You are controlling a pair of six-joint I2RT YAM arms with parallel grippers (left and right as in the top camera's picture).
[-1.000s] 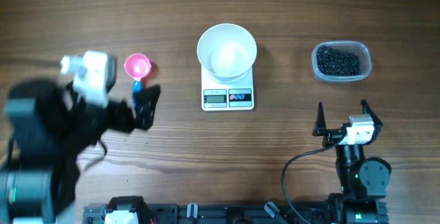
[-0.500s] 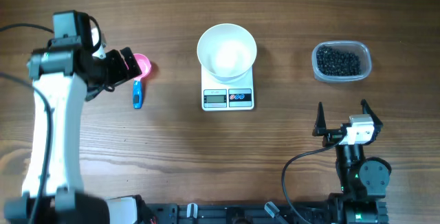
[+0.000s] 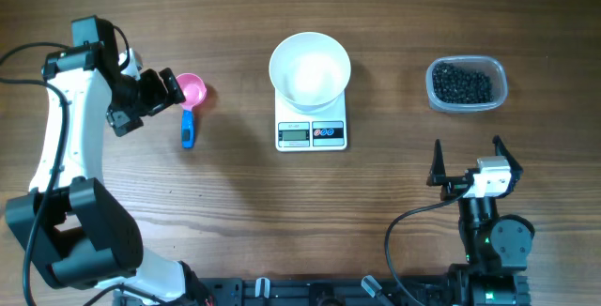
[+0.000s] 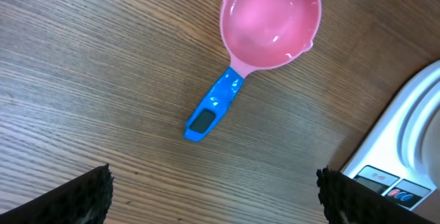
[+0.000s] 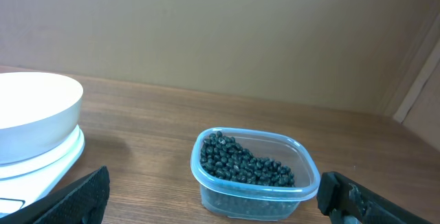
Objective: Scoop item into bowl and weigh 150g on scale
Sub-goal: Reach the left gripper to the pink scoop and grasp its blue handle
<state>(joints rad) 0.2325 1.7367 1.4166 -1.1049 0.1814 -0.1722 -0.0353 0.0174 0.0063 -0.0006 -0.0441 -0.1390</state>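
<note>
Two pincers, both spread to their widest and both holding nothing. Nearest me, my right pincer [image 3: 468,144] sits low at the near right of the tabletop [image 3: 282,212], facing the far edge, and takes no part yet. Farther out on the left, my left pincer [image 4: 213,180] hangs over the scoop [image 3: 191,91], which lies flat with its pink cup toward the far side and its blue handle toward me.

I judge this to be the opening step, fetching the scoop, with nothing dipped or poured so far. Next I should drop the left pincer so its jaws straddle the blue handle, then close firmly and lift level.

At the middle stands the scale [image 3: 311,133], and the bowl [image 3: 310,69] rests on it and looks bare inside. At the far right, well apart from the scoop, the beans [image 3: 461,83] fill the clear tub [image 3: 500,88].

My left fingertips show near the wrist view's lower corners, but I cannot tell my height above the handle. The scale's display is too small to read.
</note>
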